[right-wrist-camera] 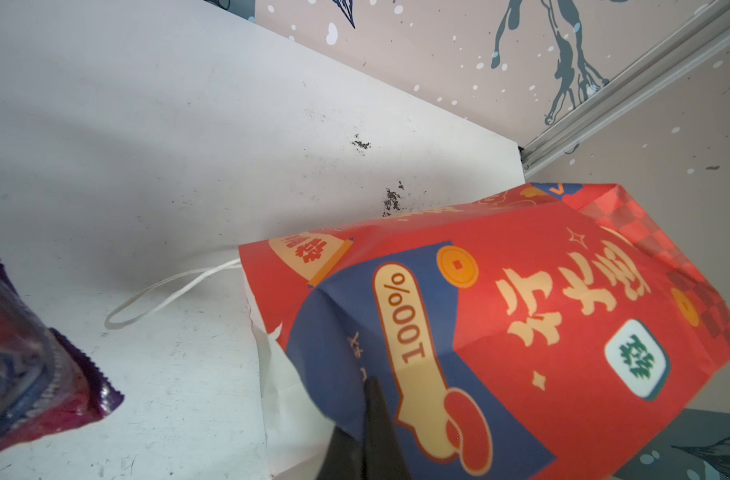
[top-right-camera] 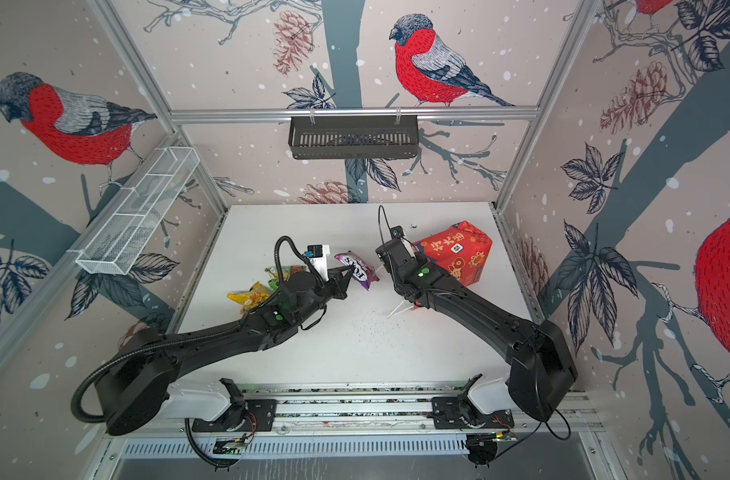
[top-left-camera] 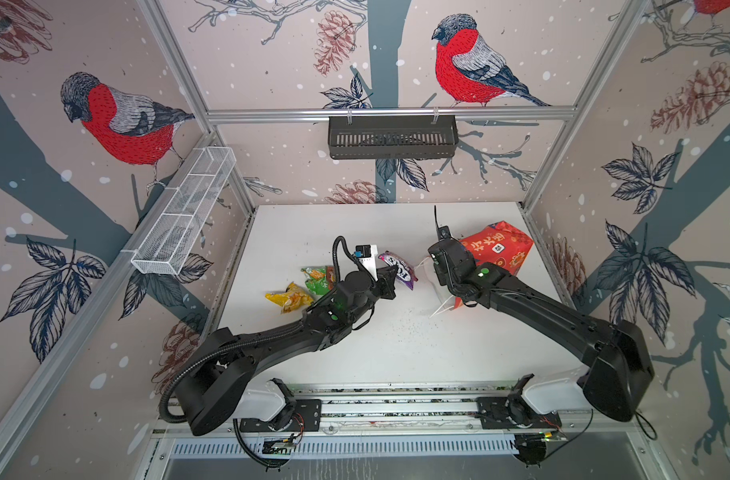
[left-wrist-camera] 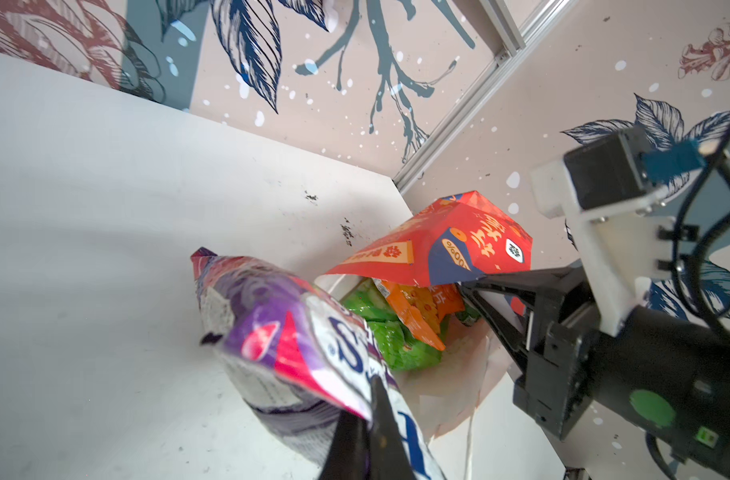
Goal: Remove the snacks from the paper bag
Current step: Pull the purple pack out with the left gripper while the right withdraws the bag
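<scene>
While left gripper (left-wrist-camera: 373, 390) pinches purple packet (left-wrist-camera: 267, 316) by one end and right gripper (right-wrist-camera: 371, 392) clamps bag (right-wrist-camera: 542, 291) by its flap, either may slip, dropping packet or shutting bag

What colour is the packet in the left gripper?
Purple packet with pink and white print; left wrist view shows it best.

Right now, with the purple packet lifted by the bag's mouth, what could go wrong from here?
1. The left gripper pinches the purple packet near one end; the slick foil may slip out and drop.
2. The right gripper holds only the thin upper wall of the paper bag; the paper could tear or slip free, and the mouth would likely sag over the green packet and orange packet inside.
</scene>
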You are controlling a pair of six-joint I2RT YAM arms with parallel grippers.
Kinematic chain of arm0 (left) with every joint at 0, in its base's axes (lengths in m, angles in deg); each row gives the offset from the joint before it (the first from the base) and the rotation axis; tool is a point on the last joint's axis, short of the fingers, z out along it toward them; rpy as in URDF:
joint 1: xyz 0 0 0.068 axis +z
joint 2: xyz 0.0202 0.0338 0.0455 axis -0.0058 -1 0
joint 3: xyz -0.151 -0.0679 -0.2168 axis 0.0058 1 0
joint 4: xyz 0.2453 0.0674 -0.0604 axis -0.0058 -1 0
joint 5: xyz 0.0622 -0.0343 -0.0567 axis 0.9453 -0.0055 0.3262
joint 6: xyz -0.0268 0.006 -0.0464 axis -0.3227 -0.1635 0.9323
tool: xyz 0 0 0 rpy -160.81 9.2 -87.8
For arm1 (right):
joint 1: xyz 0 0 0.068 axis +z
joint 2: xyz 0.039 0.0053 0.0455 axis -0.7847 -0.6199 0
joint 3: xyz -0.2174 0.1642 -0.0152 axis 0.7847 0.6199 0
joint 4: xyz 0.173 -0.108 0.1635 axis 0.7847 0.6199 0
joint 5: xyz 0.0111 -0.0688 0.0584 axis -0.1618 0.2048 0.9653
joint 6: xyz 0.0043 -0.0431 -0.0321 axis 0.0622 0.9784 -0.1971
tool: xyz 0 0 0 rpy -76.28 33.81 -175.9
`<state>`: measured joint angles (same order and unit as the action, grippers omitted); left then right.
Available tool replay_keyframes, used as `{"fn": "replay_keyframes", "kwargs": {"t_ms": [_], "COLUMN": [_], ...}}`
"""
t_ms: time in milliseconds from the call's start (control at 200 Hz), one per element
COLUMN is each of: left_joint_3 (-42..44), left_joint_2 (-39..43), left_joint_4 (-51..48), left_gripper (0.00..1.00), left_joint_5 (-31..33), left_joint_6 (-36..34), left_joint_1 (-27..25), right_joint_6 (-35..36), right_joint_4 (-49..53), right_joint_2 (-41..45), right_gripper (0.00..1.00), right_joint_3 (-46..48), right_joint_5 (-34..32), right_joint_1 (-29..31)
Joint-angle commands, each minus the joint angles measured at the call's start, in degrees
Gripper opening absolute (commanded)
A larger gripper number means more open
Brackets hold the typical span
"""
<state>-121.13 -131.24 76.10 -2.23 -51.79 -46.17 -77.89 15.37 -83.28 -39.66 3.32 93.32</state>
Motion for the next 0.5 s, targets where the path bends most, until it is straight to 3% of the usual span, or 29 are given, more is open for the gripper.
{"fn": "replay_keyframes", "kwargs": {"t_ms": [0, 350, 495], "left_joint_3": [0.4, 2.3, 2.6], "left_joint_2": [2.9, 11.2, 12.3], "left_joint_4": [-1.3, -7.6, -10.3], "left_gripper": [0.0, 0.0, 0.0], "left_joint_5": [3.6, 11.2, 9.8], "left_joint_6": [-1.9, -6.8, -6.6], "left_joint_1": [1.0, 4.1, 7.8], "right_joint_6": [1.9, 2.1, 2.6], "right_joint_4": [-4.7, -7.8, -10.6], "right_joint_2": [1.0, 2.5, 5.1], "right_gripper": [0.0, 0.0, 0.0], "right_joint_3": [0.9, 2.2, 4.1], "right_joint_5": [0.3, 3.0, 5.3], "right_joint_1": [1.1, 1.4, 1.5]}}
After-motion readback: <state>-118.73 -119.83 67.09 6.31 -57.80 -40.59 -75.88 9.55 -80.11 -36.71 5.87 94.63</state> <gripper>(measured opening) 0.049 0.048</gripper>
